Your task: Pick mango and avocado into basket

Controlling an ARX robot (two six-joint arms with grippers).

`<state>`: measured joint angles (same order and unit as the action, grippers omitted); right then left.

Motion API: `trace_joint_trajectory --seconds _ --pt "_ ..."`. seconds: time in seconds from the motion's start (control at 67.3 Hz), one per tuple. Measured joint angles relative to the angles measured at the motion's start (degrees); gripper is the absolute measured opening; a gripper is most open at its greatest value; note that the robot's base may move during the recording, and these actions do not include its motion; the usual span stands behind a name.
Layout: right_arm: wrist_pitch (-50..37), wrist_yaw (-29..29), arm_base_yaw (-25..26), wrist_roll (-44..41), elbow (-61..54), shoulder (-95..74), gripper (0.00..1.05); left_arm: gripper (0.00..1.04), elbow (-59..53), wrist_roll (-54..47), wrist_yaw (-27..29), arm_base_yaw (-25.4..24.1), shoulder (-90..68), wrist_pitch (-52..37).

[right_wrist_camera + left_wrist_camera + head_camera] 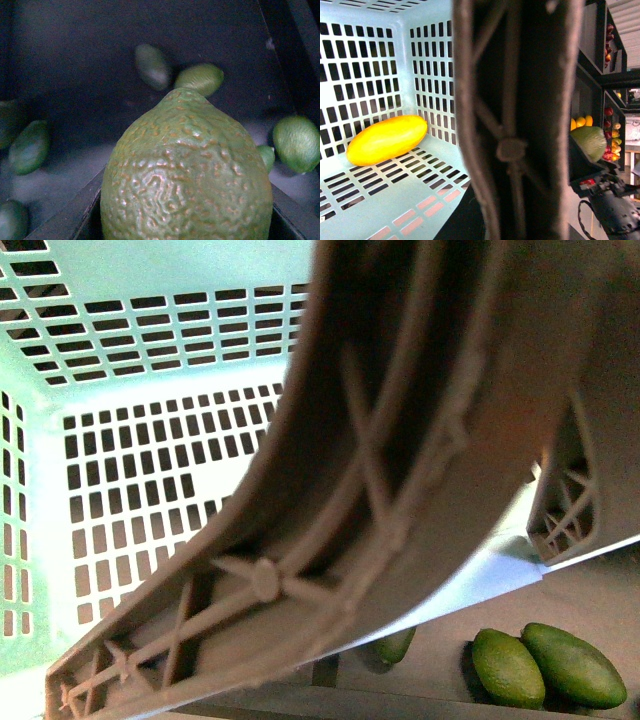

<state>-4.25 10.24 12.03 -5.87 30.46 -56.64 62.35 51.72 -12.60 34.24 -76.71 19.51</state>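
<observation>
The turquoise slotted basket [150,455] fills the front view, its brown-grey ribbed handle [400,470] arching close across the lens. In the left wrist view the yellow-orange mango [387,140] lies on the basket [375,200] floor against a side wall. My left gripper [512,215] is shut on the handle [515,100], which hides its fingers. My right gripper [186,210] is shut on the avocado [187,170], a pebbly green fruit filling the right wrist view. The left wrist view shows that avocado [590,141] held up beside the basket, outside it.
Several loose green fruits [200,79] lie in a dark bin beyond the held avocado; three [545,665] show below the basket in the front view. Dark shelves with red and yellow fruit [610,145] stand behind my right arm [612,205].
</observation>
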Motion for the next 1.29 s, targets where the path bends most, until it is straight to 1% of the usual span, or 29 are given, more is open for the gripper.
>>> trace_joint_trajectory --seconds 0.03,0.074,0.089,0.134,0.178,0.193,0.267,0.297,0.371,0.446,0.55,0.698,0.758,0.802,0.832,0.862,0.906,0.981,1.085,1.1,1.114,1.159,1.174,1.204,1.218,1.293 --pt "-0.1 -1.9 -3.6 0.3 0.8 1.4 0.61 0.05 0.0 0.0 0.0 0.0 0.0 0.0" --pt "-0.3 -3.2 -5.8 0.3 1.2 1.7 0.61 0.05 0.0 0.0 0.0 0.0 0.0 0.0" --pt "-0.7 -4.3 -7.7 0.3 1.4 1.8 0.61 0.05 0.0 0.0 0.0 0.0 0.0 0.0" --pt "-1.5 -6.0 -11.0 0.3 1.9 1.7 0.61 0.05 0.0 0.0 0.0 0.0 0.0 0.0" --pt "-2.0 -7.3 -13.5 0.5 2.3 1.3 0.61 0.05 0.0 0.0 0.0 0.0 0.0 0.0" --pt "-2.6 -8.1 -15.8 0.7 2.7 0.8 0.61 0.05 0.0 0.0 0.0 0.0 0.0 0.0" --pt "-4.0 -9.7 -20.0 1.1 3.5 -0.6 0.61 0.05 0.0 0.0 0.0 0.0 0.0 0.0" --pt "-5.2 -10.9 -23.0 1.2 4.2 -2.0 0.61 0.05 0.0 0.0 0.0 0.0 0.0 0.0" --pt "-7.1 -12.7 -26.5 1.3 5.2 -4.1 0.61 0.05 0.0 0.0 0.0 0.0 0.0 0.0" --pt "-11.1 -16.1 -32.4 1.2 7.5 -9.3 0.61 0.05 0.0 0.0 0.0 0.0 0.0 0.0" --pt "-14.0 -18.5 -36.3 0.5 9.2 -14.4 0.61 0.05 0.0 0.0 0.0 0.0 0.0 0.0" --pt "-15.5 -18.9 -39.3 0.4 10.6 -18.9 0.62 0.05 0.0 0.0 0.0 0.0 0.0 0.0" --pt "-15.9 -19.3 -40.5 0.7 11.0 -20.3 0.71 0.05 0.0 0.0 0.0 0.0 0.0 0.0" --pt "-16.3 -19.6 -41.4 1.2 11.2 -21.1 0.82 0.05 0.0 0.0 0.0 0.0 0.0 0.0" --pt "-16.5 -19.9 -41.6 1.4 11.2 -21.2 0.86 0.05 0.0 0.0 0.0 0.0 0.0 0.0" --pt "-16.9 -20.0 -41.7 1.8 11.2 -21.2 0.94 0.05 0.0 0.0 0.0 0.0 0.0 0.0" --pt "-17.3 -20.3 -41.7 2.1 11.1 -20.9 0.98 0.05 0.0 0.0 0.0 0.0 0.0 0.0" --pt "-17.6 -21.3 -41.2 2.5 10.8 -19.9 0.96 0.05 0.0 0.1 -0.2 0.0 -0.1 0.0" --pt "-17.6 -23.1 -39.5 3.9 9.4 -17.7 0.96 0.05 0.0 0.1 0.0 0.0 -0.1 0.0" --pt "-18.2 -23.9 -39.2 4.0 9.1 -17.5 0.94 0.05 0.0 0.2 0.0 0.0 -0.1 0.0" --pt "-21.6 -27.5 -38.8 4.3 7.7 -17.0 0.92 0.05 0.0 0.1 0.2 0.0 -0.1 0.0" --pt "-25.8 -30.5 -38.2 4.5 5.9 -16.5 0.87 0.05 0.0 0.2 0.3 0.0 -0.1 0.0" --pt "-28.8 -32.2 -37.6 4.7 4.3 -15.9 0.84 0.05 0.0 0.2 0.4 0.0 -0.1 0.0" --pt "-31.4 -32.8 -37.0 4.9 2.8 -15.3 0.81 0.05 0.0 0.1 0.4 0.0 -0.1 0.0" --pt "-33.6 -32.8 -36.3 4.9 1.2 -14.6 0.77 0.05 0.0 0.1 0.3 0.0 -0.1 0.0" --pt "-36.9 -31.9 -34.3 5.1 -3.1 -12.0 0.67 0.05 0.0 0.2 0.2 0.0 -0.1 0.0"
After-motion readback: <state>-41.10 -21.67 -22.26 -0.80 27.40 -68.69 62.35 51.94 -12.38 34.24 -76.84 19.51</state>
